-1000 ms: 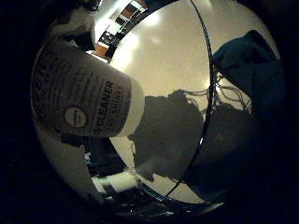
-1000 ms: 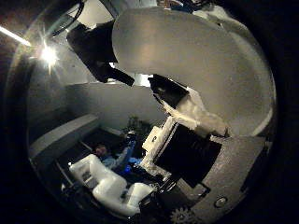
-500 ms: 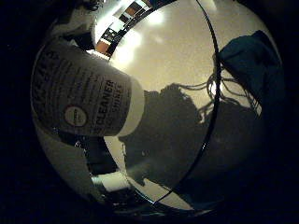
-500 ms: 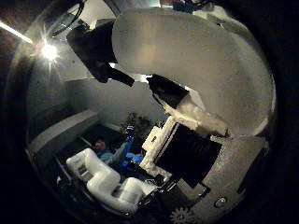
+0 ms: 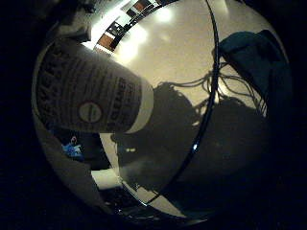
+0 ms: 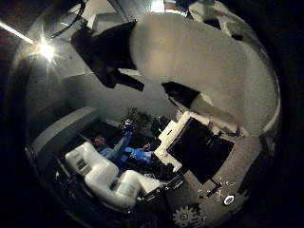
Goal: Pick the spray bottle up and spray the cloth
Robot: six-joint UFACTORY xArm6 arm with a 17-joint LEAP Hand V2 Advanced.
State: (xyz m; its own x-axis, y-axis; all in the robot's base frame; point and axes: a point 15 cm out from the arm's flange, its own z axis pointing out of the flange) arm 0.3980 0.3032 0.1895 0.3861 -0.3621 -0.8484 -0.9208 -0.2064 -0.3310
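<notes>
The hand is wrapped around the spray bottle, so the bottle is right against the palm, up above the desk. Smooth plastic body, probably slippery, so I'd grip near the neck. Can't see how full it is. The cloth lies soft on the desk, well apart.

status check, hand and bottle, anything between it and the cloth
Hand shut on spray bottle, bottle lifted clear of table. Cloth lies flat on table, off to the side. Nothing between them.

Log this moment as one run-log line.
phase: bottle lifted | robot hand: curled round spray bottle | cloth: on table, apart from bottle
</notes>
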